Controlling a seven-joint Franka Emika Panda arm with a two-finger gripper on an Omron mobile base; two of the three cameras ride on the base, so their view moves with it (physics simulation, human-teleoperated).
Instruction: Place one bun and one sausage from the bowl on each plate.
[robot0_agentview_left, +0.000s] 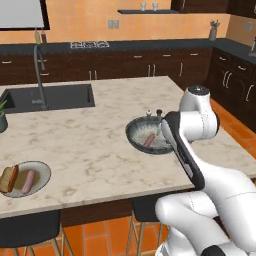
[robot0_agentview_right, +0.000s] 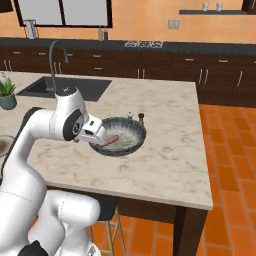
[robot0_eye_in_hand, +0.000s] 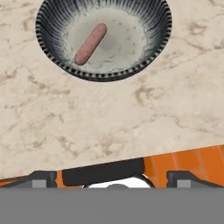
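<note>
The dark bowl sits near the counter's right front, also seen as the bowl and the bowl. A single pink sausage lies in it on the pale inside. My gripper is open with nothing between its far-apart fingertips, above the counter's front edge and short of the bowl. At the counter's left front, the grey-beige plate carries a bun and a sausage. The red-rimmed plate is out of view.
Salt and pepper shakers stand just behind the bowl. The sink with its faucet lies at the back left, and a potted plant is at the far left. Dark stools stand under the counter's front edge.
</note>
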